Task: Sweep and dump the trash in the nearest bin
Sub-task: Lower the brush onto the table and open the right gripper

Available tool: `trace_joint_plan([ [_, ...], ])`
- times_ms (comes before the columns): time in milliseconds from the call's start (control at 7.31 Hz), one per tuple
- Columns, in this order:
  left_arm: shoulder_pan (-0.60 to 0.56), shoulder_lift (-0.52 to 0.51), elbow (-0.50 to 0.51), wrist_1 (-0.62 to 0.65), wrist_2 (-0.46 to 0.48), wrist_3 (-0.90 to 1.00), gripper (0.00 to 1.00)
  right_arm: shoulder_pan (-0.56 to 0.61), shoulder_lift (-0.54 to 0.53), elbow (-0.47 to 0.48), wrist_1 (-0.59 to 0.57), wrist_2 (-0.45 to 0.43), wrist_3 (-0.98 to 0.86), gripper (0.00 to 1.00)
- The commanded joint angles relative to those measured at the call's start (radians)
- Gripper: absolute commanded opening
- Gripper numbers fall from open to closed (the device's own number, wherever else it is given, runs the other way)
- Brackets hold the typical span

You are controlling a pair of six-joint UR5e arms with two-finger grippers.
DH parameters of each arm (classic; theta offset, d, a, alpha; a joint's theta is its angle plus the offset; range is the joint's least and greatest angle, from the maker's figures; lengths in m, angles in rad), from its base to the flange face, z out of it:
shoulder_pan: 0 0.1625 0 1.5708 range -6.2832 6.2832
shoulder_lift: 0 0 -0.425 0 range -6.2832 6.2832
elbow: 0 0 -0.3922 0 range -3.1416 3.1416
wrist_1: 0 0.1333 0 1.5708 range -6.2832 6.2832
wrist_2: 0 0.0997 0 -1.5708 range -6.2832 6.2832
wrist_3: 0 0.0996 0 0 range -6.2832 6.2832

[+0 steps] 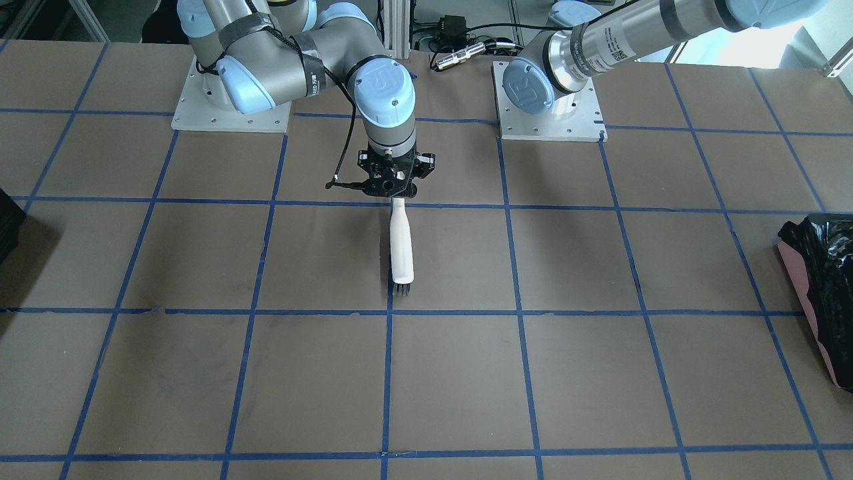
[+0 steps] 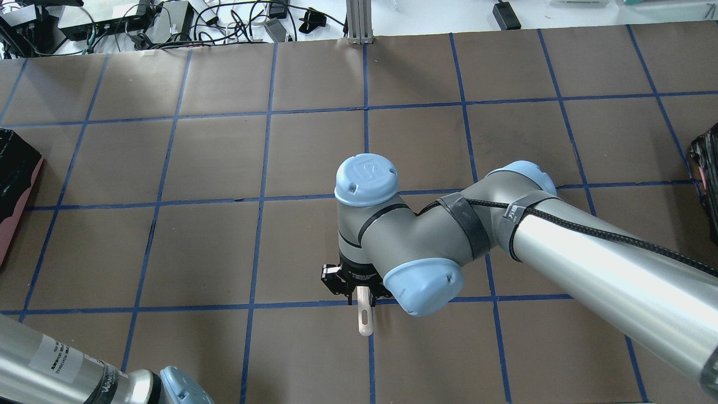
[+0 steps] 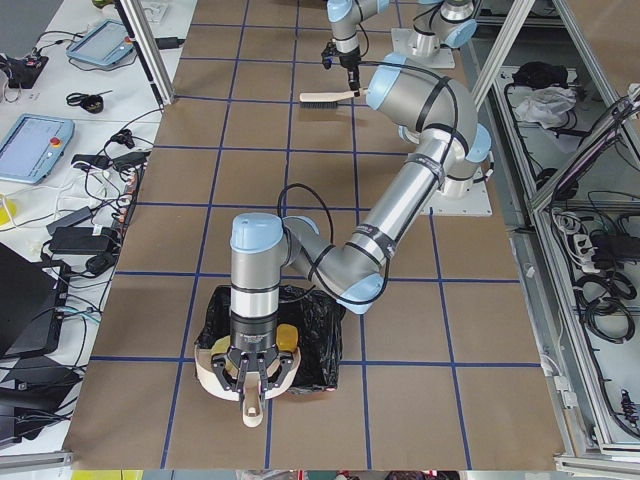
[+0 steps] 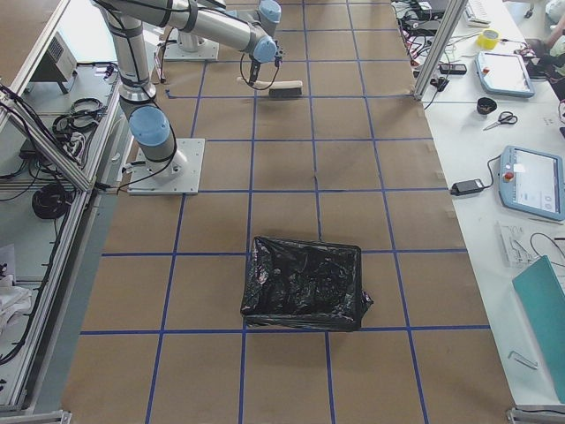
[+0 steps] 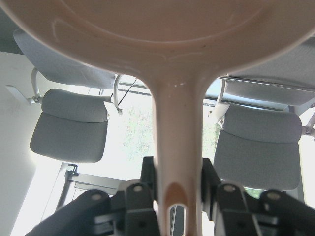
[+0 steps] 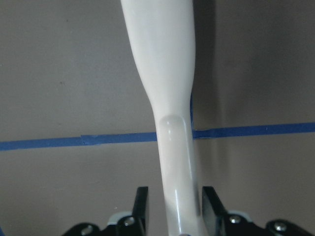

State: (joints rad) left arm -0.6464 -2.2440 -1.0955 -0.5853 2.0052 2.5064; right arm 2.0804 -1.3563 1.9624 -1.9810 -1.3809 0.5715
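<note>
My left gripper (image 5: 177, 194) is shut on the handle of the white dustpan (image 5: 177, 59). In the exterior left view it holds the dustpan (image 3: 252, 410) tipped at the near rim of the bin (image 3: 318, 325), which has a black bag and a pinkish side. Two yellow pieces of trash (image 3: 287, 335) show at the pan. My right gripper (image 1: 393, 190) is opening around the white brush (image 1: 401, 243), whose bristles (image 1: 402, 288) rest on the table's middle. The bin also shows at the table's end (image 1: 826, 267).
A second dark bag-lined container (image 4: 305, 283) stands at the opposite table end, on my right (image 2: 708, 168). The brown table (image 1: 266, 373) carries a blue tape grid. Monitors, cables and tablets lie beyond the far edge (image 3: 40, 150).
</note>
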Motion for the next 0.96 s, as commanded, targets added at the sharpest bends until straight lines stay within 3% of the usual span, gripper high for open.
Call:
trace_joint_plan([
  [0, -0.007, 0.03, -0.061, 0.079, 0.02, 0.0, 0.0, -0.017, -0.016, -0.069, 0.011, -0.013, 0.001, 0.52],
  [410, -0.009, 0.052, -0.058, 0.085, 0.009, 0.043, 0.0, -0.029, -0.09, -0.297, 0.234, -0.093, -0.05, 0.56],
  [684, -0.027, 0.081, -0.044, 0.073, 0.001, 0.046, 0.0, -0.087, -0.104, -0.437, 0.385, -0.096, -0.083, 0.61],
  [821, -0.042, 0.093, -0.035, 0.049, -0.057, 0.034, 0.0, -0.133, -0.116, -0.469, 0.442, -0.099, -0.182, 0.61],
])
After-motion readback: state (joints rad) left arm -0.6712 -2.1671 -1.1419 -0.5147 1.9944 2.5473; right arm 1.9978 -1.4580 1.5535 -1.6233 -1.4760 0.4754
